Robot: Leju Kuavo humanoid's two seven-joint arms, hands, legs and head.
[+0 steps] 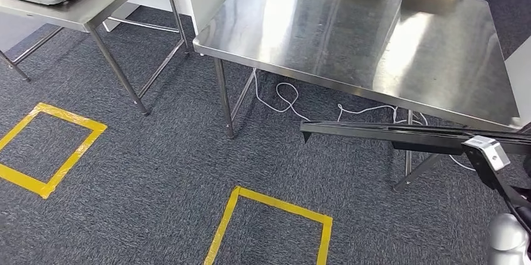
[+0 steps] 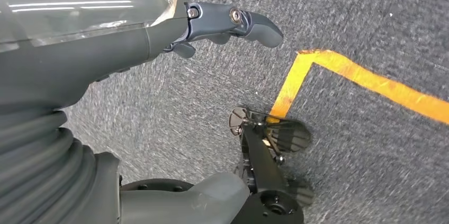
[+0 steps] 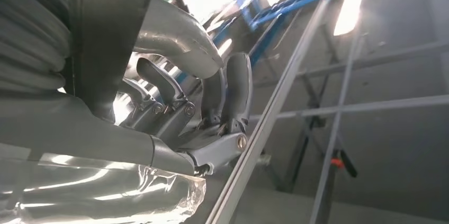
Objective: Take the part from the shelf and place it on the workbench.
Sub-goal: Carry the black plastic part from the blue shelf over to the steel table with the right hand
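Grey carpet marked with yellow tape squares (image 1: 50,149) fills the lower left of the head view; a side table (image 1: 94,8) with a metal piece sits upper left. At centre and upper right the steel workbench (image 1: 357,33) is seen. At the lower right the part (image 1: 388,132), a long dark bar, is clasped by the right hand (image 1: 501,174). The left hand (image 2: 233,23) hangs with fingers apart, holding nothing. The bar should be kept level and lifted above the bench edge before being lowered.
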